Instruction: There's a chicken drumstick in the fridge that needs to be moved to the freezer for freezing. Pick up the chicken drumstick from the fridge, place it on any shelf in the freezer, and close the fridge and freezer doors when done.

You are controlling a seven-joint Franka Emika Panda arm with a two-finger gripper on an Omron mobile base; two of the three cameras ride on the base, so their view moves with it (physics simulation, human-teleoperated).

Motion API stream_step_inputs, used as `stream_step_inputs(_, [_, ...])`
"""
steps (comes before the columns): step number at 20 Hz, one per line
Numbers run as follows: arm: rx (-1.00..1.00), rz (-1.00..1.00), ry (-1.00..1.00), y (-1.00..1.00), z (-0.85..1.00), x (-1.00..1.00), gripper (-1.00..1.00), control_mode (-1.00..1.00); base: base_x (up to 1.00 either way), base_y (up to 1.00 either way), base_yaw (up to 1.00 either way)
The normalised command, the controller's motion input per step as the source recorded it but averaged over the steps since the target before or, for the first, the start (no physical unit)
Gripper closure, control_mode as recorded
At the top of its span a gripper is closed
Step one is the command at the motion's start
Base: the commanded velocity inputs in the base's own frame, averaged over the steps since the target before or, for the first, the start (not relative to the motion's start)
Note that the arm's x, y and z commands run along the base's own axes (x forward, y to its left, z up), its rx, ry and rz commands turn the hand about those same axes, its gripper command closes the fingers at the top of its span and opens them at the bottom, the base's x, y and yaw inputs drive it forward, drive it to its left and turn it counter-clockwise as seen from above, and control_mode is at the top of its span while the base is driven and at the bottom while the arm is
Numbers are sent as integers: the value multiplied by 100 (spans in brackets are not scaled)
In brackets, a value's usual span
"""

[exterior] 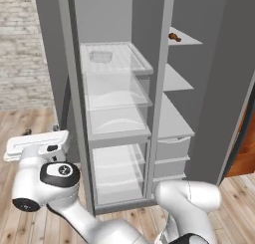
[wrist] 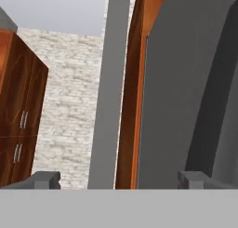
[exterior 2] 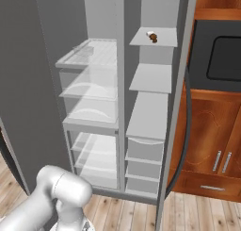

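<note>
Reddish-brown chicken drumstick (exterior: 174,37) lying on the top shelf (exterior: 187,39) of the freezer (exterior: 175,121), at the upper right of centre in the left base view; same lump near the top centre of the right base view (exterior 2: 152,37), resting on that pale-grey shelf board (exterior 2: 162,38) close to its left part. Below it, more opaque pale-grey shelves stepping down, then grey drawers at the bottom of the narrow compartment. Beside it to the left, fridge (exterior: 115,113) standing open, with clear glass shelves and translucent drawers stacked down its height; faint clear container on the uppermost glass shelf. Both doors swung wide: freezer door (exterior: 226,83) filling the right side of the left base view, fridge door (exterior 2: 23,84) filling the left side of the right base view. Dark curved handle (exterior 2: 187,131) running down the edge of the freezer door in the right base view, wooden cabinets (exterior 2: 212,140) behind it. White arm low in both base views, well apart from the shelves. In the hand view, gripper (wrist: 121,179) at the bottom edge with fingers (wrist: 45,179) spread wide, nothing between them; ahead, a grey door face with its dark handle (wrist: 218,97) at the right, wooden cabinet fronts and a pale brick wall (wrist: 69,110) at the left.
</note>
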Motion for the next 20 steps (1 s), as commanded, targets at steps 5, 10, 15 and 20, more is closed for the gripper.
stream_step_inputs(5, [0,0,-8,57,-31,3,-100,-100,0,0,0])
stream_step_inputs(10, [0,0,1,4,-30,59,-100,-100,0,0,0])
stream_step_inputs(15, [0,-3,7,-5,-26,84,-100,-100,0,0,0])
stream_step_inputs(20, [3,-10,0,-38,-1,40,-100,-100,0,0,0])
